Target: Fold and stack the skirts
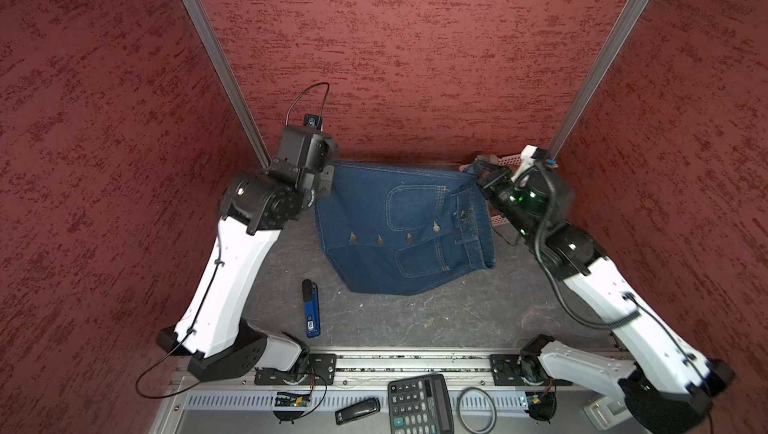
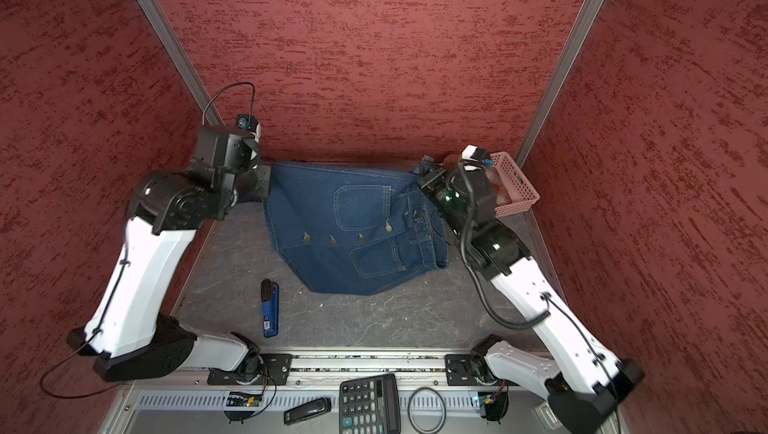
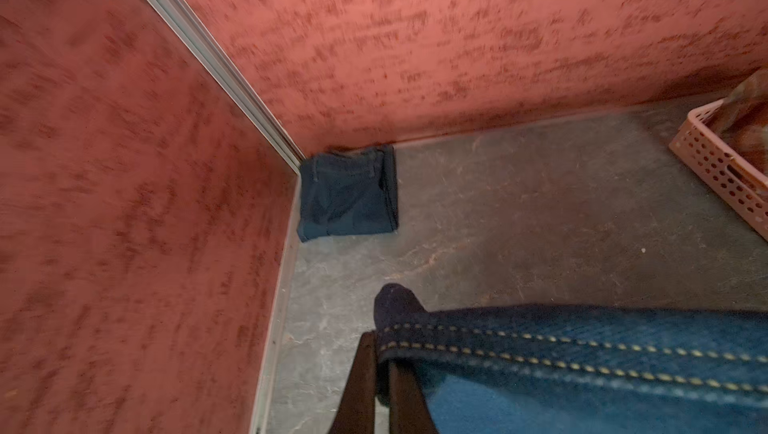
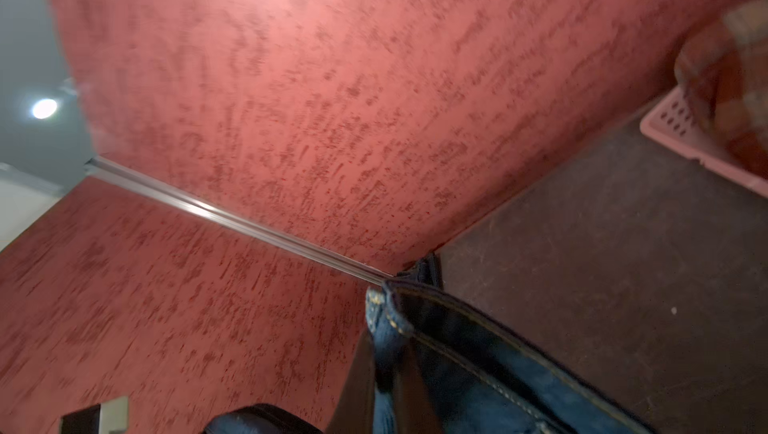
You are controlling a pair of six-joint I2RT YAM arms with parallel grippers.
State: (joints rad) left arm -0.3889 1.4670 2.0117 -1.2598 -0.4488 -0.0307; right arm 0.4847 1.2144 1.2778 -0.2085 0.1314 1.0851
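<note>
1. A pink perforated basket (image 2: pixel 515 180) stands on the grey table (image 2: pixel 374 319) in the far right corner.
2. A blue stick with a black end (image 2: pixel 270 311) lies flat on the table, near its front edge, left of middle.
3. A calculator (image 2: pixel 370 405) lies on the metal ledge (image 2: pixel 174 421) in front of the table, between a small black device (image 2: pixel 307 410) and a grey ring (image 2: pixel 427 388).
4. Red textured walls (image 2: pixel 374 58) close three sides, with grey metal posts (image 2: pixel 168 37) in the far corners.

The unfolded skirt (image 1: pixel 374 203) is blue denim with tan stitching; folded skirt (image 3: pixel 347 199), dark blue; plaid skirt (image 4: pixel 723 91), rust-red and cream checks; basket (image 2: pixel 517 186), pink; walls (image 1: pixel 415 58), mottled red.
</note>
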